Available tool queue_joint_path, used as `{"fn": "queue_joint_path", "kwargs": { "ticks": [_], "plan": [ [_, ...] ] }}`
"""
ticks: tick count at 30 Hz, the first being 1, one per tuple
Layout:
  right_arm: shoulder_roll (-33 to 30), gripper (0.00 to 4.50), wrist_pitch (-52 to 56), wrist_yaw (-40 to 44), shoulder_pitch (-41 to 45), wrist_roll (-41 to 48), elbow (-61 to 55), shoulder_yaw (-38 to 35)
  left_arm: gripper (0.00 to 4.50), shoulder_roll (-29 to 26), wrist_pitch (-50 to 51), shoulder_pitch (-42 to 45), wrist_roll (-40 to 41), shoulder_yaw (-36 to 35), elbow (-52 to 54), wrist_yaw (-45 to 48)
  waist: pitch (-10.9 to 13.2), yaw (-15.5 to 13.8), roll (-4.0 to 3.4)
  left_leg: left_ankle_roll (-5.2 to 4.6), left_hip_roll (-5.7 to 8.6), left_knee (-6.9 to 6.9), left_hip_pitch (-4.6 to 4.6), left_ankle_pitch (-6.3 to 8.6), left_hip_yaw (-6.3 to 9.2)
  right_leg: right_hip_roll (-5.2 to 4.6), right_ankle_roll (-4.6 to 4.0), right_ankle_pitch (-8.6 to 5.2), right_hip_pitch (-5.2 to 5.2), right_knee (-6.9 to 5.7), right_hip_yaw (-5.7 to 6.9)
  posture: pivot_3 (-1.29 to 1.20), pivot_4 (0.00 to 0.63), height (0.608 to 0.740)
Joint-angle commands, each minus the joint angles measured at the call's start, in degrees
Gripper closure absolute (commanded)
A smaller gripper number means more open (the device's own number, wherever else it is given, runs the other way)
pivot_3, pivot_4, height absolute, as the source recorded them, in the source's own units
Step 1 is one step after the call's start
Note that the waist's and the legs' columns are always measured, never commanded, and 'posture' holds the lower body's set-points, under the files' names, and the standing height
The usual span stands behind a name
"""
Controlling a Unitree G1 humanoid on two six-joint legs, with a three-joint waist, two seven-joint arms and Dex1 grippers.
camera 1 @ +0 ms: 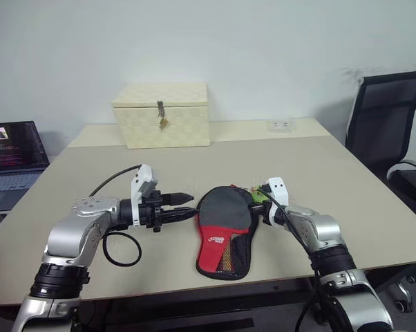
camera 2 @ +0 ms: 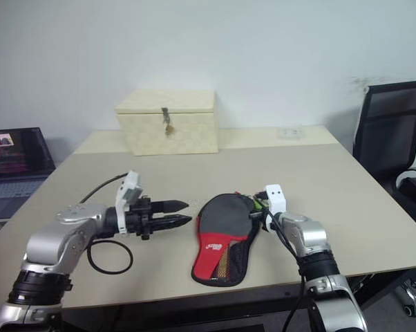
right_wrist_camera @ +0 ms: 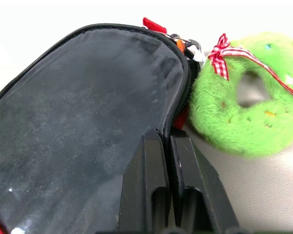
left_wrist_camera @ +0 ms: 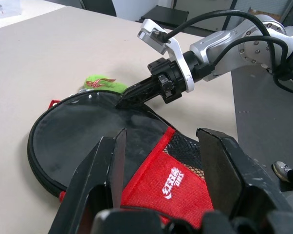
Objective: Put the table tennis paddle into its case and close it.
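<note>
From our head, two eyes look forward and down over the desk (camera 1: 318, 180). Our wrist cameras sit close, both facing the case (left_wrist_camera: 88, 131) from opposite sides.

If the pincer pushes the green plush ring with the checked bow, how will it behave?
The green plush ring with the checked bow looks soft and light, so it would probably slide or squash rather than resist. Lying flat beside the black fabric case, it seems unlikely to roll.

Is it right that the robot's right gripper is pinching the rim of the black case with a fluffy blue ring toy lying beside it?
Not quite: the ring toy is green, not blue, as the right wrist view shows. The right gripper is indeed shut on the rim of the case.
</note>
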State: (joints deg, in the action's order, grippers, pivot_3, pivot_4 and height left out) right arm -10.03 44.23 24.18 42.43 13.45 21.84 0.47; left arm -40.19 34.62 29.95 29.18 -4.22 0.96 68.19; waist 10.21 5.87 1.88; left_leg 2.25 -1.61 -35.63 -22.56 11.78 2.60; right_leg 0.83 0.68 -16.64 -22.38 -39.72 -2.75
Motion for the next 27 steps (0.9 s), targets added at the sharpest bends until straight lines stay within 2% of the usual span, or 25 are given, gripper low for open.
{"fn": "queue_joint_path", "kwargs": {
  "ticks": [1, 2, 5, 13, 17, 20, 25, 27],
  "plan": [
    [0.6, 4.01, 2.2, 1.6, 0.5, 0.5, -1.7, 1.6, 1.99, 0.1, -1.1, 0.7, 0.6, 0.3, 0.9, 0.0, 0.0, 0.0, 0.00, 0.00, -0.01, 0.03, 0.00, 0.00, 0.02, 0.00, -0.02, -0.01, 0.00, 0.00, 0.00, 0.00, 0.150, 0.740],
    [0.2, 3.81, 3.2, 1.6, 0.1, 0.6, -2.9, 1.7, 1.99, 0.2, -1.3, 0.7, 0.5, 0.4, 0.8, 0.0, 0.0, 0.0, -0.01, 0.00, -0.01, 0.07, 0.00, 0.00, 0.04, 0.00, -0.05, -0.03, 0.00, 0.02, -0.01, 0.00, 0.150, 0.740],
    [-1.9, 2.79, 6.8, 1.9, -2.4, 0.9, -8.5, 1.9, 1.99, 0.8, -2.1, 1.0, -0.1, 1.0, 0.0, -0.1, 0.0, -0.3, -0.01, 0.00, -0.01, 0.29, -0.04, 0.00, 0.11, 0.01, -0.09, -0.05, -0.02, 0.21, -0.01, 0.00, 0.150, 0.740],
    [-13.0, 0.04, 18.1, 6.5, -13.4, 5.1, -32.1, 3.1, 1.99, 3.7, -8.4, 4.1, -4.5, 4.4, -7.8, -0.5, 0.0, -2.4, -0.01, 0.23, 0.10, 0.70, -0.59, 0.14, 0.19, -0.04, -0.16, -0.07, -0.40, 0.78, 0.14, 0.00, 0.150, 0.740],
    [-17.9, 0.04, 18.6, 9.7, -14.7, 7.6, -37.3, 1.3, 1.99, 6.7, -13.0, 8.3, -7.3, 6.7, -15.4, 0.3, 0.0, -3.1, -0.02, 0.24, 0.15, 0.52, -1.08, 0.14, 0.26, -0.03, -0.15, -0.07, -0.84, 0.71, 0.23, 0.00, 0.150, 0.740],
    [-22.8, 0.04, 12.7, 12.1, -14.4, 5.6, -37.6, 2.2, 1.99, 9.4, -16.7, 11.5, -9.4, 8.6, -21.7, 1.9, 0.0, -3.3, -0.03, 0.24, 0.20, 0.45, -1.13, 0.14, 0.27, -0.02, -0.13, -0.05, -0.84, 0.70, 0.31, 0.00, 0.150, 0.740],
    [-28.5, 0.04, -1.2, 13.6, -12.7, -2.3, -31.9, 6.8, 1.99, 13.3, -22.6, 16.3, -12.8, 10.7, -32.3, 3.6, 0.0, -3.4, -0.02, 0.23, 0.46, 0.43, -1.17, 0.15, 0.20, 0.00, -0.11, -0.05, -0.86, 0.74, 0.41, 0.00, 0.150, 0.740],
    [-30.4, 0.04, -10.5, 12.6, -11.5, -9.5, -26.3, 11.3, 1.99, 15.6, -25.2, 18.3, -14.3, 11.8, -37.2, 4.2, 0.0, -3.4, -0.02, 0.23, 0.57, 0.44, -1.17, 0.14, 0.23, -0.01, -0.11, -0.05, -0.87, 0.73, 0.39, 0.00, 0.150, 0.740]
  ]
}}
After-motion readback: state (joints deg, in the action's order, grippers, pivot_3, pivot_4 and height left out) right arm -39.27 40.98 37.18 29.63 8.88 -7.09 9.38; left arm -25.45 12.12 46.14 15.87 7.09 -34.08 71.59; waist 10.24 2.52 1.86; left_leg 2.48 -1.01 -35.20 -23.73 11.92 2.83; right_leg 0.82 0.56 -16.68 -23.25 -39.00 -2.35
